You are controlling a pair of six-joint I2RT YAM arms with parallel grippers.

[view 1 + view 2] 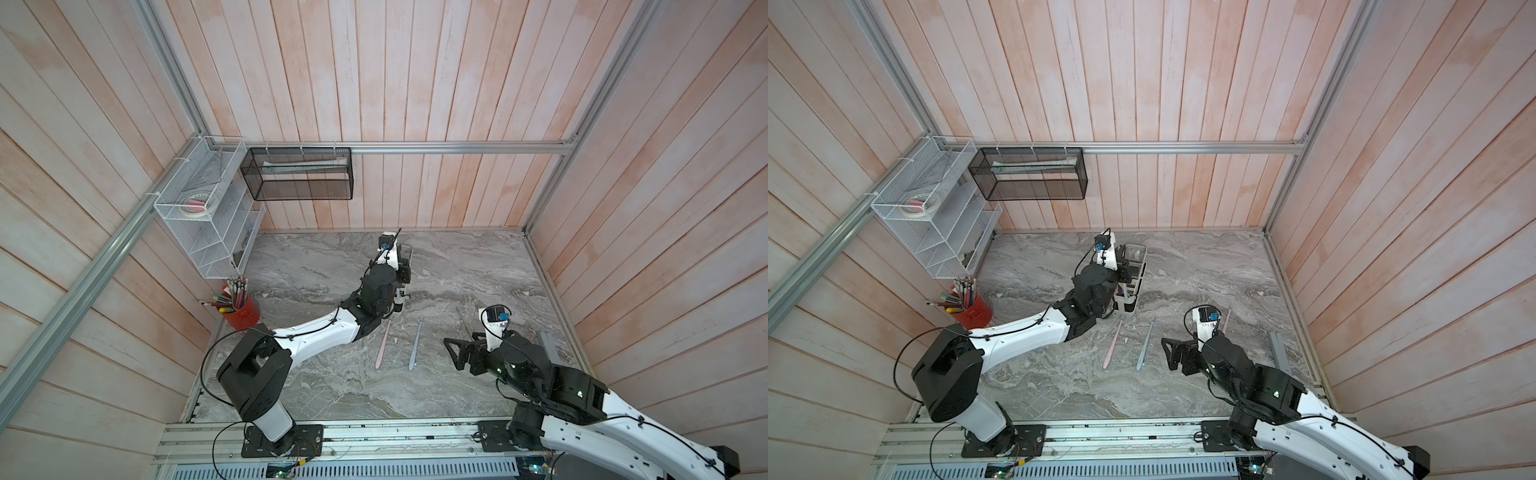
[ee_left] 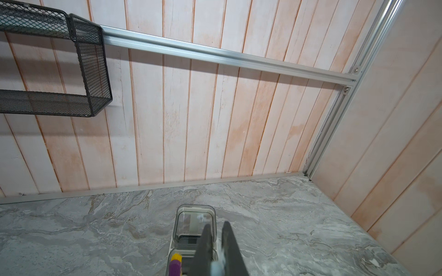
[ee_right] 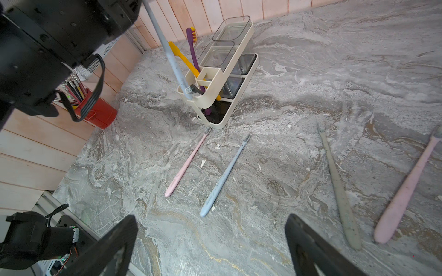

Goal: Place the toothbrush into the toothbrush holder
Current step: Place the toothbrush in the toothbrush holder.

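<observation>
Matt cream plastic toothbrush holder [image 3: 210, 99], glossy clear cups [image 3: 229, 28], marble-look tabletop [image 3: 311, 83], whitewashed wooden plank walls [image 1: 415, 83]

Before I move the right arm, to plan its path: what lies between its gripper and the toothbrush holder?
In the right wrist view, a pink toothbrush and a blue toothbrush lie flat between the right gripper and toothbrush holder.

Robot test cell dressed as a bathroom counter.
Plank walls [image 1: 415, 83], aluminium rails [image 1: 457, 147], marble top [image 1: 457, 266], toothbrush holder [image 3: 210, 100], two arms [image 1: 316, 332] bolted to a base rail [image 1: 395, 436].
</observation>
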